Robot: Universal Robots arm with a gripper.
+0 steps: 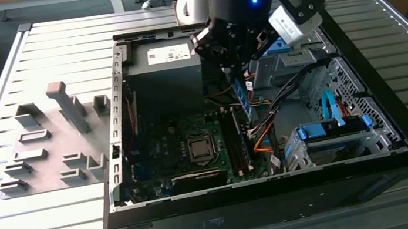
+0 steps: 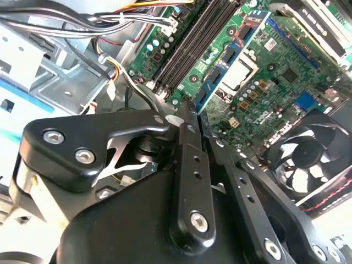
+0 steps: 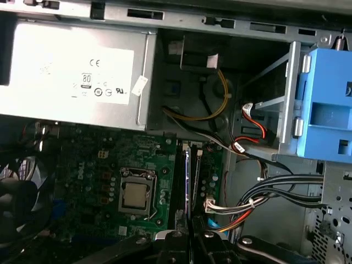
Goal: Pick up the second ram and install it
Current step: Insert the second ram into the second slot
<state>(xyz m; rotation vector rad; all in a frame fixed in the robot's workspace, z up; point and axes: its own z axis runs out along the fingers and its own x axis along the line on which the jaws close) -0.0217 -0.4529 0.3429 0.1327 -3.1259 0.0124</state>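
Matt black metal jaws, glossy green motherboard [image 2: 264,82], dull grey steel power supply [image 3: 77,71], ribbed metal table [image 1: 60,44].

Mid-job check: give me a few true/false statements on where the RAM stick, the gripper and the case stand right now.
1. The gripper is shut on the second ram. True.
2. The stick hangs over the open computer case, above the motherboard. True.
3. The stick lies flat on the grey holder blocks. False: it is held on edge over the case.
4. The processor socket is covered by a cooler. False: it is bare.
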